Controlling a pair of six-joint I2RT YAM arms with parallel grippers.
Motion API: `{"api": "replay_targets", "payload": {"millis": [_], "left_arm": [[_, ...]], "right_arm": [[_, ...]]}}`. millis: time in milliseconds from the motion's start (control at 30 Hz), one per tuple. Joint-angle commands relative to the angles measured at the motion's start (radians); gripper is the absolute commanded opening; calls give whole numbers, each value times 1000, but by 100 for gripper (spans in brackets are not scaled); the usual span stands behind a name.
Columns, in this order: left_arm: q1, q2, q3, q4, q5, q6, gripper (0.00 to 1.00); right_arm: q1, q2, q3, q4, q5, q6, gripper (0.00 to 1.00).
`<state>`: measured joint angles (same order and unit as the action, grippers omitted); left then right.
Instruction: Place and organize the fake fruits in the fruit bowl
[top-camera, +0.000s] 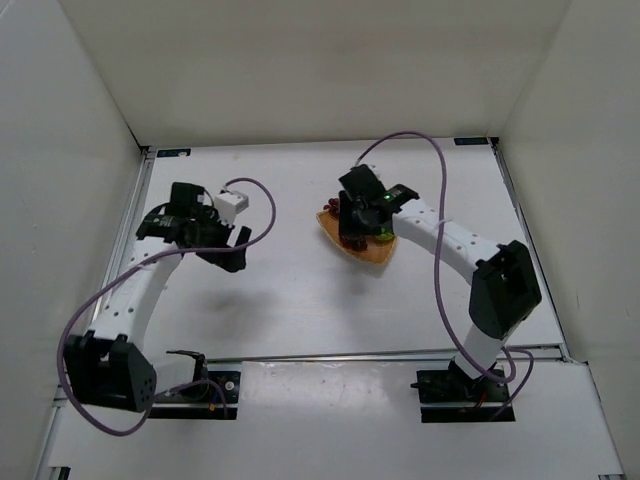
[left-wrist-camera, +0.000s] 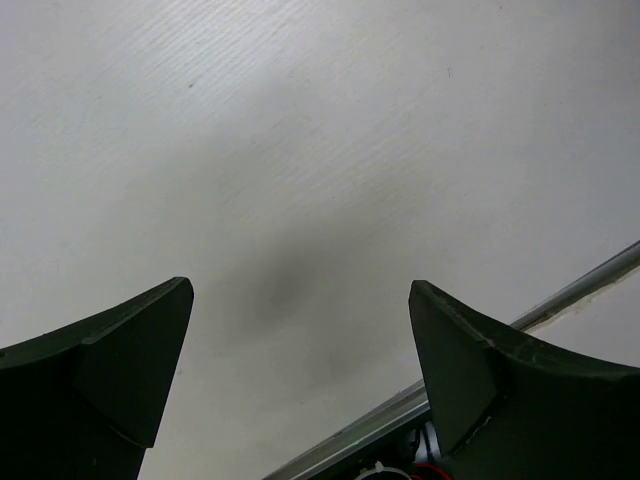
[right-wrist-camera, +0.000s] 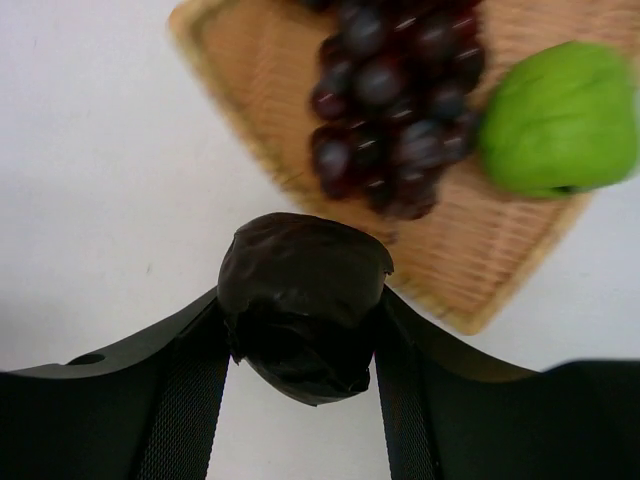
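Note:
The tan woven fruit bowl (right-wrist-camera: 500, 265) lies on the white table; it also shows in the top view (top-camera: 372, 255). In it are the dark red-purple grape bunch (right-wrist-camera: 395, 110) and the bright green fruit (right-wrist-camera: 560, 118). My right gripper (right-wrist-camera: 303, 315) is shut on the dark blackish-purple fruit (right-wrist-camera: 300, 300) and holds it above the bowl. In the top view the right gripper (top-camera: 352, 215) hovers over the bowl. My left gripper (left-wrist-camera: 300, 300) is open and empty over bare table; it sits at the left in the top view (top-camera: 222, 252).
White walls enclose the table on three sides. A metal rail (left-wrist-camera: 560, 300) runs along the table's near edge, close to the left gripper. A purple cable (top-camera: 420, 150) loops over the right arm.

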<state>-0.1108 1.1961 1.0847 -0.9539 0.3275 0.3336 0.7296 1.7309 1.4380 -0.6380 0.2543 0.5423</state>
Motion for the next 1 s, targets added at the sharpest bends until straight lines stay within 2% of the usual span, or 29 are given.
{"api": "replay_targets", "payload": {"millis": [0, 133, 233, 367, 433, 500, 533, 567, 600, 700, 867, 967], "left_arm": [[-91, 97, 3, 46, -105, 18, 100], [-194, 229, 58, 83, -140, -2, 100], [-231, 314, 109, 93, -172, -13, 100], [-276, 368, 152, 103, -208, -22, 100], [-276, 369, 152, 112, -208, -22, 100], [-285, 369, 152, 112, -208, -33, 100], [-285, 369, 141, 121, -208, -33, 100], [-285, 358, 132, 121, -208, -33, 100], [-285, 358, 132, 121, -208, -33, 100], [-285, 333, 123, 121, -217, -33, 100], [-285, 252, 113, 121, -301, -33, 100], [-285, 133, 67, 208, -457, -68, 100]], "right_arm": [[-56, -1, -50, -38, 66, -25, 17], [-123, 45, -60, -38, 94, -35, 17], [-142, 84, -41, -48, 71, -35, 17], [-142, 94, -40, -57, 71, 4, 17], [-142, 85, -54, -57, 71, 13, 21], [-142, 76, -64, -57, 45, 13, 31], [-142, 76, -64, -66, 45, 22, 40], [-142, 76, -64, -66, 45, 22, 51], [-142, 65, -64, -77, 45, 22, 70], [-133, 43, -64, -107, 56, 31, 98], [-82, -88, -18, -215, 154, 79, 100], [-99, -233, -60, -250, 184, 113, 100]]}}
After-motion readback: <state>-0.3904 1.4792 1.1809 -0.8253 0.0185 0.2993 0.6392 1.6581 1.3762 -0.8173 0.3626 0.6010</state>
